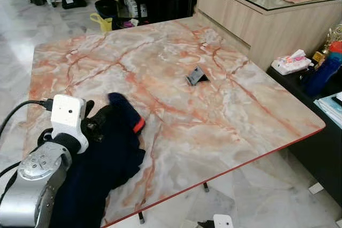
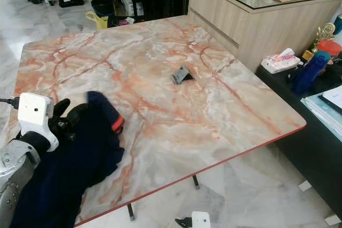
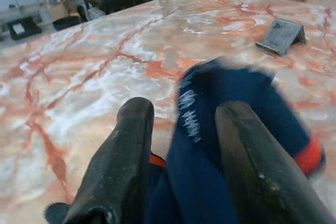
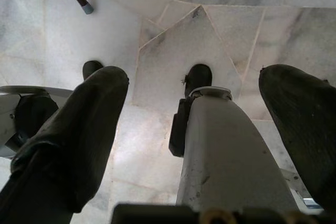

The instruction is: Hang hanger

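Left eye view: the left gripper (image 1: 109, 118) is resting on a navy garment (image 1: 99, 169) with a red cuff, bunched at the near left corner of the pink-veined marble table (image 1: 224, 105). No writing is legible anywhere. In the left wrist view the two fingers (image 3: 118, 161) are sitting apart with navy fabric bunched between them; whether they are pinching it is unclear. A small grey stand (image 1: 196, 76) is lying mid-table. The right gripper (image 4: 194, 145) is hanging released over the marble floor (image 4: 157, 30).

A dark navy garment (image 1: 109, 153) with orange trim lies bunched at the table's near-left edge.
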Available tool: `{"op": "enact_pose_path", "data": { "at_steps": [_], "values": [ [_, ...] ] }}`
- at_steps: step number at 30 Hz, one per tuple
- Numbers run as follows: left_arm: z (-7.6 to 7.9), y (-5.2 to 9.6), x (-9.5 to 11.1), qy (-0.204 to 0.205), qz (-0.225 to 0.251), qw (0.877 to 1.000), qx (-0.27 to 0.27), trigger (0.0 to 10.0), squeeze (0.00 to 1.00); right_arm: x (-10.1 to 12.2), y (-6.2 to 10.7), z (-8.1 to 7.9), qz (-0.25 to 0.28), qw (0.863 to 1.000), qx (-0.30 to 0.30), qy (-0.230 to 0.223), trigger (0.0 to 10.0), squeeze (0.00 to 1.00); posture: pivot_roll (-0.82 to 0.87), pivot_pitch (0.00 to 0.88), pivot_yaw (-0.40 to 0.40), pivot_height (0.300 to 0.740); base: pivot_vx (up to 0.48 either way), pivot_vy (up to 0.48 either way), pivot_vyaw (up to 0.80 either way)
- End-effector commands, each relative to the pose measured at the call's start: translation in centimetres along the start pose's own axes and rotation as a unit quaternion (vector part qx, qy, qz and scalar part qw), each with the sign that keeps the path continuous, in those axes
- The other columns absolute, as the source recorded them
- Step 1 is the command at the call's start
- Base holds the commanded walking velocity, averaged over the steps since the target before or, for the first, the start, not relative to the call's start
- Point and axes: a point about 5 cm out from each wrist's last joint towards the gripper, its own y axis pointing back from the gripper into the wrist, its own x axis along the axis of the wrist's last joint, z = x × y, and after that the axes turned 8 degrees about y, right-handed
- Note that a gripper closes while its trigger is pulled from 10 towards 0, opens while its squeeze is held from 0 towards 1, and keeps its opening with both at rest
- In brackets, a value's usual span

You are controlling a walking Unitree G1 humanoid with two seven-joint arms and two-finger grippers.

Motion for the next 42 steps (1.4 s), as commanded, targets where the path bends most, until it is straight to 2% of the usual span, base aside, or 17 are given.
{"op": "enact_pose_path", "data": {
  "at_steps": [1, 5, 7, 8, 11, 13, 14, 15, 16, 20, 23, 26, 30, 33, 36, 42],
  "values": [
    [-0.1, 0.7, 0.6, -0.043, -0.013, 0.999, -0.029, 10.0, 1.0, -0.5, 0.0, -0.2, -0.008, 1.0, 0.001, 0.0, 10.0, 0.0, 0.1, 0.148, 0.0, 0.74, 0.0, 0.0, 0.0],
    [-0.6, 1.4, 0.9, -0.07, -0.034, 0.995, -0.06, 10.0, 1.0, -0.5, 0.0, -0.2, -0.008, 1.0, 0.001, 0.0, 10.0, 0.0, 0.1, 0.147, 0.001, 0.74, 0.0, 0.0, 0.0],
    [-0.8, 1.7, 1.0, -0.074, -0.04, 0.994, -0.069, 10.0, 1.0, -0.5, 0.0, -0.2, -0.008, 1.0, 0.001, 0.0, 10.0, 0.0, 0.1, 0.147, 0.001, 0.74, 0.0, 0.0, 0.0],
    [-1.1, 2.1, 1.2, -0.063, -0.032, 0.996, -0.062, 10.0, 1.0, -0.5, 0.0, -0.2, -0.008, 1.0, 0.001, 0.0, 10.0, 0.0, 0.1, 0.147, 0.001, 0.74, 0.0, 0.0, 0.0],
    [-2.2, 2.2, 1.3, -0.045, -0.013, 0.999, 0.0, 10.0, 1.0, -0.5, 0.0, -0.2, -0.008, 1.0, 0.001, 0.0, 10.0, 0.0, 0.1, 0.142, 0.003, 0.74, 0.0, 0.0, 0.0],
    [-3.1, 2.2, 1.4, -0.04, 0.013, 0.997, 0.069, 10.0, 1.0, -0.5, 0.0, -0.1, -0.008, 1.0, 0.002, 0.0, 10.0, 0.0, 0.1, 0.141, 0.002, 0.74, 0.0, 0.0, 0.0],
    [-3.6, 2.3, 1.3, -0.031, 0.036, 0.989, 0.137, 10.0, 0.58, -0.5, 0.0, -0.1, -0.008, 1.0, 0.001, -0.001, 10.0, 0.0, 0.1, 0.138, 0.002, 0.74, 0.0, 0.0, 0.0],
    [-3.7, 2.5, 1.0, -0.022, 0.043, 0.986, 0.16, 10.0, 0.4, -0.5, 0.0, -0.1, -0.008, 1.0, 0.001, -0.001, 10.0, 0.0, 0.1, 0.137, 0.001, 0.74, 0.0, 0.0, 0.0],
    [-3.5, 2.7, 0.7, -0.017, 0.049, 0.983, 0.179, 10.0, 0.0, -0.5, 0.0, -0.1, -0.008, 1.0, 0.001, -0.001, 10.0, 0.0, 0.1, 0.137, 0.001, 0.74, 0.0, 0.0, 0.0],
    [-1.7, 3.4, -1.2, -0.043, 0.039, 0.981, 0.184, 10.0, 0.0, -0.5, 0.0, -0.1, -0.008, 1.0, 0.0, 0.0, 10.0, 0.0, 0.1, 0.133, -0.003, 0.74, 0.0, 0.0, 0.0],
    [-0.4, 3.7, -3.2, -0.003, 0.022, 0.981, 0.193, 10.0, 0.0, -0.5, 0.0, 0.0, -0.007, 1.0, 0.001, 0.002, 10.0, 0.0, 0.1, 0.124, -0.004, 0.74, 0.0, 0.0, 0.0],
    [0.5, 3.3, -4.2, 0.003, 0.008, 0.985, 0.173, 10.0, 0.0, -0.5, 0.0, 0.0, -0.007, 1.0, 0.001, 0.004, 10.0, 0.0, 0.1, 0.114, -0.004, 0.74, 0.0, 0.0, 0.0],
    [0.4, 3.0, -4.3, 0.021, 0.014, 0.983, 0.184, 10.0, 0.0, -0.5, 0.0, -0.1, -0.007, 1.0, 0.003, 0.004, 10.0, 0.0, 0.1, 0.111, -0.002, 0.74, 0.0, 0.0, 0.0],
    [0.0, 2.7, -4.1, 0.001, 0.023, 0.981, 0.195, 10.0, 0.0, -0.6, 0.0, -0.1, -0.008, 1.0, 0.004, 0.009, 10.0, 0.0, 0.1, 0.102, 0.002, 0.74, 0.0, 0.0, 0.0],
    [-0.3, 2.7, -4.2, -0.001, 0.025, 0.978, 0.207, 10.0, 0.0, -0.5, 0.1, -0.1, -0.006, 1.0, 0.007, 0.016, 10.0, 0.0, 0.1, 0.098, 0.004, 0.74, 0.0, 0.187, 0.0],
    [-0.1, 2.5, -4.1, -0.002, 0.029, 0.979, 0.202, 10.0, 0.0, -0.6, 0.1, -0.1, -0.007, 1.0, 0.006, 0.01, 10.0, 0.0, 0.1, 0.096, 0.005, 0.74, 0.0, 0.319, 0.8]
  ]
}}
